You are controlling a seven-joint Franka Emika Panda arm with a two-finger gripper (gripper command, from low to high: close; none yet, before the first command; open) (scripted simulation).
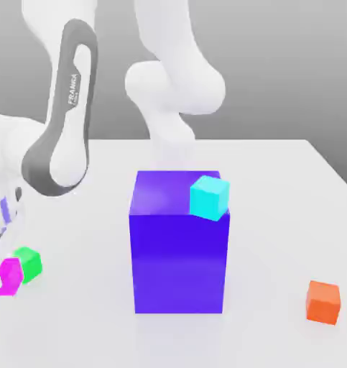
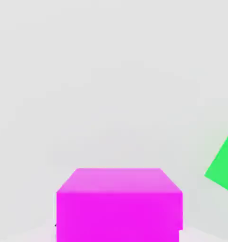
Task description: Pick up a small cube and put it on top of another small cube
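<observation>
Magenta small cube (image 1: 6,277) sits low at the exterior view's left edge just beside the green cube (image 1: 29,263), looking light, stiff and smooth-faced, best squeezed across two opposite flat sides, with the gripper closed around it.

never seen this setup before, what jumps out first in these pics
The big blue-violet block stands in the middle of the white table, with a small cyan cube perched at its top corner on the exterior view's right. At the exterior view's left edge the white arm reaches down to a magenta cube beside a small green cube; the hand view has the magenta cube up close. A small orange cube sits alone toward the exterior view's right.
</observation>
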